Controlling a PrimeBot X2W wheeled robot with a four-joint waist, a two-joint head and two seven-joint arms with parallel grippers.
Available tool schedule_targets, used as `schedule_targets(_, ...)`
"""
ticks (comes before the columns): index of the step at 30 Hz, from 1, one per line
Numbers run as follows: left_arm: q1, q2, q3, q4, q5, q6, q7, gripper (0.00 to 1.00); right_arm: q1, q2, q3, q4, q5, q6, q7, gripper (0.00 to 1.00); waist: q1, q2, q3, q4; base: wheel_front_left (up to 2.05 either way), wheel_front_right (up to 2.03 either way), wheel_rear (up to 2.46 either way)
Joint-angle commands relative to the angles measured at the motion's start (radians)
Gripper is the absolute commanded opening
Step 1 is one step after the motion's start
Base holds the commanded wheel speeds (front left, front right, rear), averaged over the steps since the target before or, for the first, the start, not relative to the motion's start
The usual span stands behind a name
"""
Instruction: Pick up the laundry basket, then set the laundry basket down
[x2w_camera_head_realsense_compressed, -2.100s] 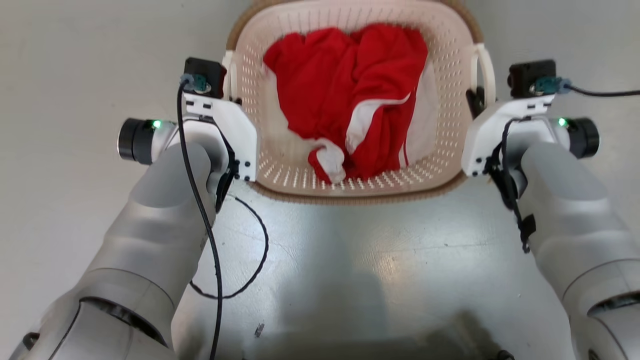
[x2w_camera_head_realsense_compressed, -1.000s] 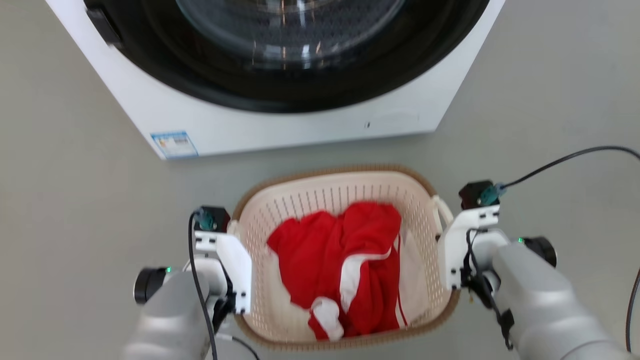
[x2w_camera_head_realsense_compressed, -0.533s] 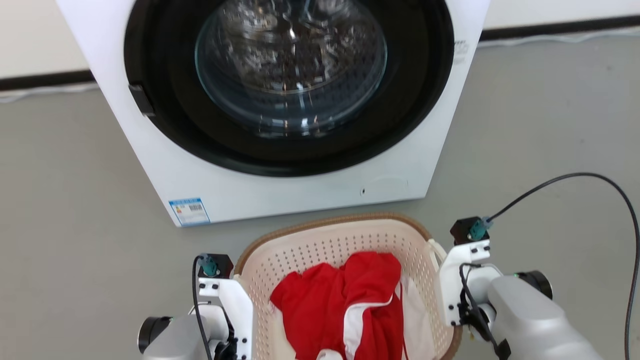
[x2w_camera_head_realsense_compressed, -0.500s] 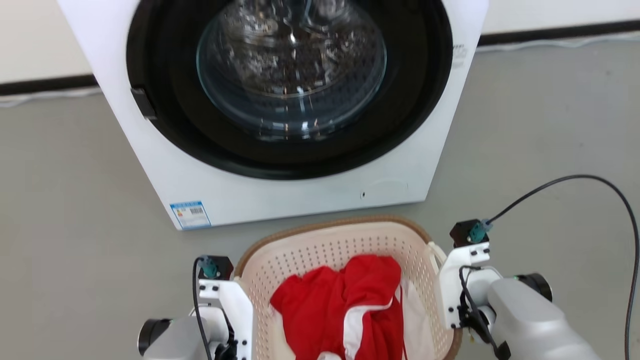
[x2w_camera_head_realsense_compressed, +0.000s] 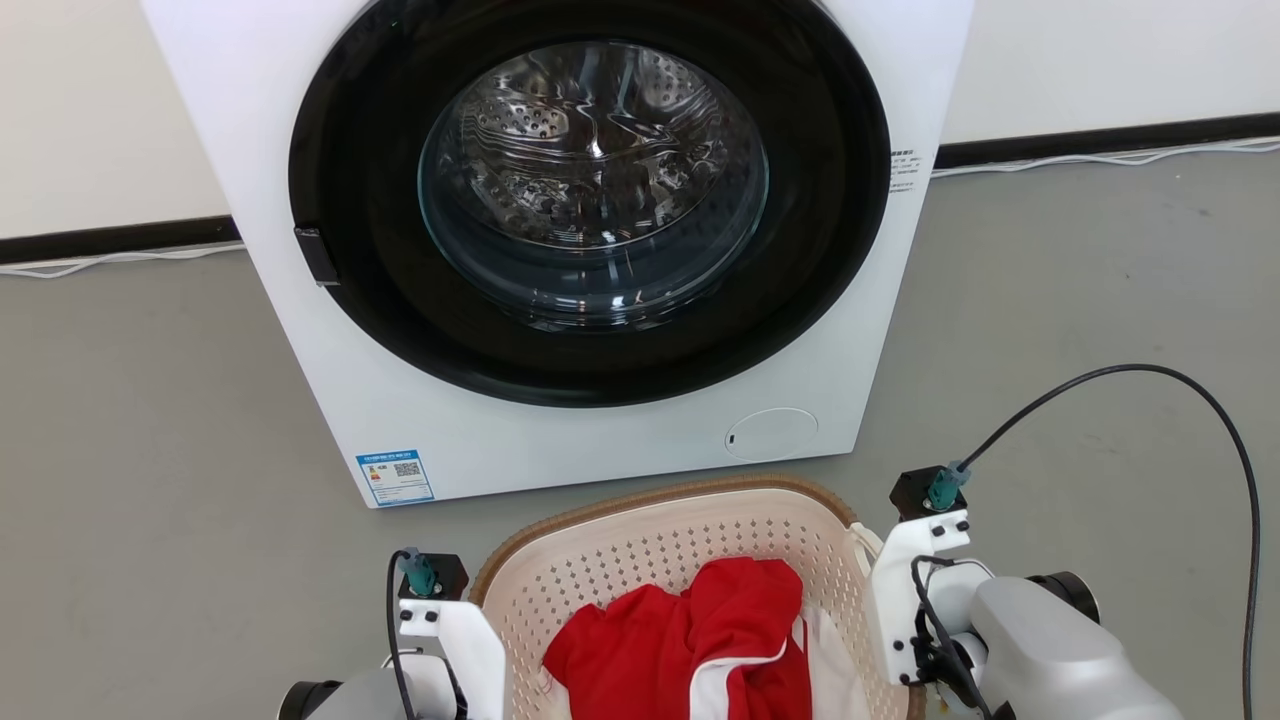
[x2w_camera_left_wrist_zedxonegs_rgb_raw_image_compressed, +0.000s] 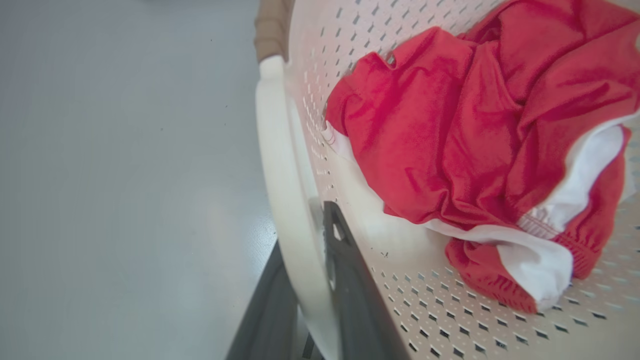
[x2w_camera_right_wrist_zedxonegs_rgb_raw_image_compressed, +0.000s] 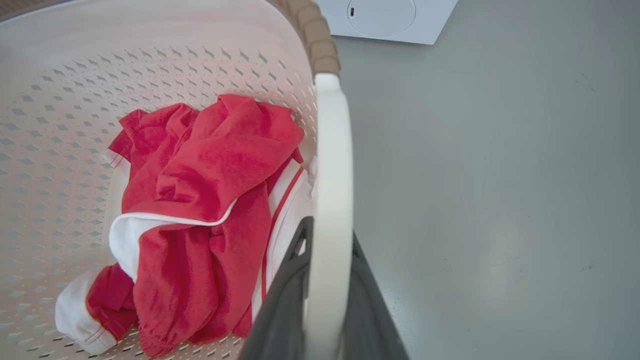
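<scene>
Before the washing machine (x2w_camera_head_realsense_compressed: 560, 440), close to its lower front panel, you have the laundry basket (x2w_camera_head_realsense_compressed: 640, 545) between your two arms, with a red-and-white garment (x2w_camera_head_realsense_compressed: 700, 640) lying in it. Your left pincer (x2w_camera_left_wrist_zedxonegs_rgb_raw_image_compressed: 305, 250) is clamped on the basket's left loop handle (x2w_camera_left_wrist_zedxonegs_rgb_raw_image_compressed: 280, 165). Your right pincer (x2w_camera_right_wrist_zedxonegs_rgb_raw_image_compressed: 327, 232) grips the right loop handle (x2w_camera_right_wrist_zedxonegs_rgb_raw_image_compressed: 332, 150), one finger on either side.

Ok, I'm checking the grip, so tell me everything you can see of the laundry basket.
The laundry basket is cream-white perforated plastic, rounded-rectangular, with a brown woven-look rim and white loop handles. Upright, just in front of the washing machine, apart from it, it holds a crumpled red and white garment. The left gripper is shut on its left handle, the right gripper on its right handle. Whether it is off the floor is unclear.
</scene>
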Motion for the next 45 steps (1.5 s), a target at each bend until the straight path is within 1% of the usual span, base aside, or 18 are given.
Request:
schedule_targets(1, -0.013, 0.027, 0.006, -0.007, 0.006, -0.01, 0.009, 0.0, -0.017, 0.01, 0.021, -0.037, 0.014, 0.007, -0.008, 0.0, 0.0001, 0.0, -0.004, -0.002, 0.0, 0.0, 0.0)
schedule_targets(17, -0.018, 0.033, -0.004, -0.007, -0.001, -0.01, 0.014, 0.0, -0.021, 0.01, 0.066, -0.04, 0.059, 0.007, -0.004, 0.0, 0.0001, 0.0, -0.015, 0.001, 0.0, 0.0, 0.0)
schedule_targets(29, -0.016, 0.035, -0.01, -0.007, -0.01, -0.01, 0.015, 0.0, -0.025, 0.01, 0.091, -0.027, 0.085, 0.007, -0.021, 0.0, 0.0001, 0.0, -0.016, 0.002, 0.0, 0.0, 0.0)
schedule_targets(45, -0.041, 0.042, -0.031, -0.007, -0.002, -0.003, 0.008, 0.0, -0.032, 0.01, 0.121, -0.023, 0.119, 0.007, -0.044, 0.0, 0.0, 0.0, 0.011, 0.009, 0.0, 0.0, 0.0)
